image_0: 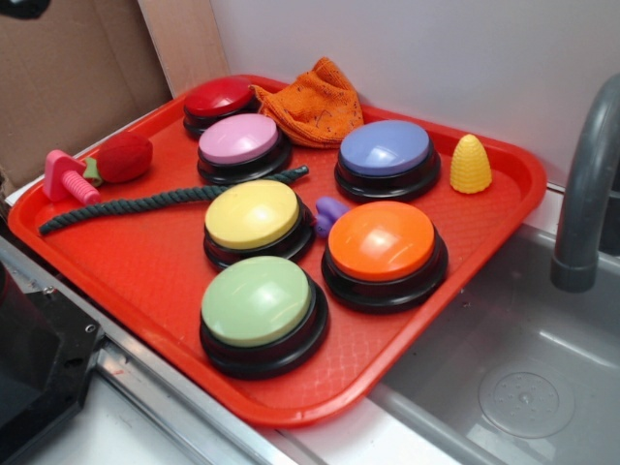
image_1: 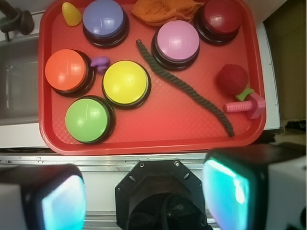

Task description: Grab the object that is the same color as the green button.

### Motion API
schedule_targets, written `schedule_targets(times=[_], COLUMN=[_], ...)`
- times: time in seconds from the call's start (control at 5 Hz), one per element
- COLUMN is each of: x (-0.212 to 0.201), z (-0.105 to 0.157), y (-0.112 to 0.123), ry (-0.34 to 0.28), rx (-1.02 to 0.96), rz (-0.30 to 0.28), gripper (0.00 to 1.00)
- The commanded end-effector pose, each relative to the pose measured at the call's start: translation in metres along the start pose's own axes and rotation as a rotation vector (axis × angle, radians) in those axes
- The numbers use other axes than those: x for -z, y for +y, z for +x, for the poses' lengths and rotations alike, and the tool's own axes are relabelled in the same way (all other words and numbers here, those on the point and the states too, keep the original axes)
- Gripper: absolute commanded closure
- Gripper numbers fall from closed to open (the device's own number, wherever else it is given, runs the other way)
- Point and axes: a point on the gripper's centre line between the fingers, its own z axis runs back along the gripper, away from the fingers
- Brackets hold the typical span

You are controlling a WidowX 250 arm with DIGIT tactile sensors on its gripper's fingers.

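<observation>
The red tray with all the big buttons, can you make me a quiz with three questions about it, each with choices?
1. Where does the green rope lie?
A. In the sink
B. On the red tray, between the pink button and the yellow button
C. On top of the orange cloth

2. How many big round buttons sit on the tray?
A. Four
B. Six
C. Nine

3. What is the claw doing?
A. Gripping the rope
B. Pressing the green button
C. Open, holding nothing

Answers:
1 B: the rope stretches across the tray, its end passing between those two buttons.
2 B: red, pink, blue, yellow, orange and green.
3 C: the wrist view shows both fingers spread apart, away from the tray.
</observation>
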Motion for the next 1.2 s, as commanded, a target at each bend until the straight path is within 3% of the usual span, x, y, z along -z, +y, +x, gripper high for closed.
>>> schedule_targets(times=[0.0,0.4,0.8,1.0], x=[0.0,0.034,0.085,0.114], z=[0.0,0.019,0.046,0.058], y=[0.0,0.028,0.063,0.076], ry=[0.0,-0.078,-0.149,-0.151], rx=[0.0,0.148,0.443,0.615], rz=[0.0,0.015,-0.06,-0.016], gripper=[0.0,0.0,0.0,0.0])
